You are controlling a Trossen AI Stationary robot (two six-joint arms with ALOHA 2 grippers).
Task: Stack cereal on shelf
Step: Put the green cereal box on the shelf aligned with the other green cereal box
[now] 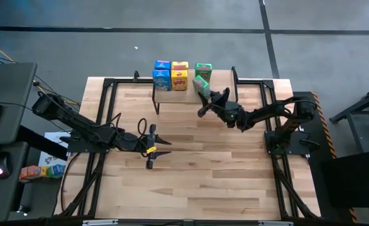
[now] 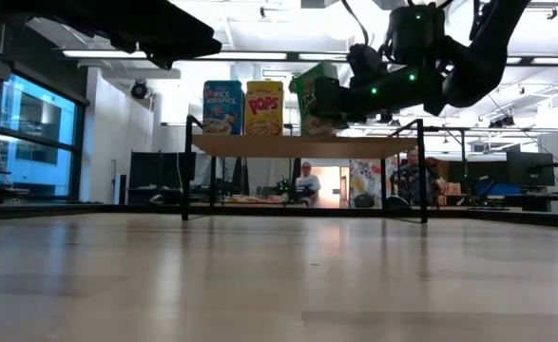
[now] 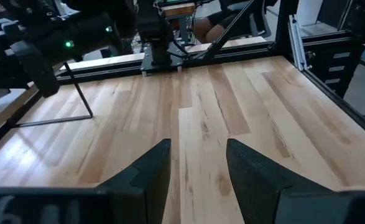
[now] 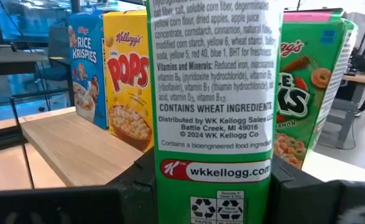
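Right fingers (image 4: 210,186) clamp a green cereal box (image 4: 213,93) at the shelf's (image 4: 76,146) front edge; left fingers (image 3: 198,171) part open, empty, over the surface (image 3: 232,106)

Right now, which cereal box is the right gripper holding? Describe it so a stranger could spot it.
Find the shelf at the table's far edge. Blue, yellow and green boxes stand there; beside the standing green box, the right gripper grips a second green box. It alone is tilted and clamped between dark fingers.
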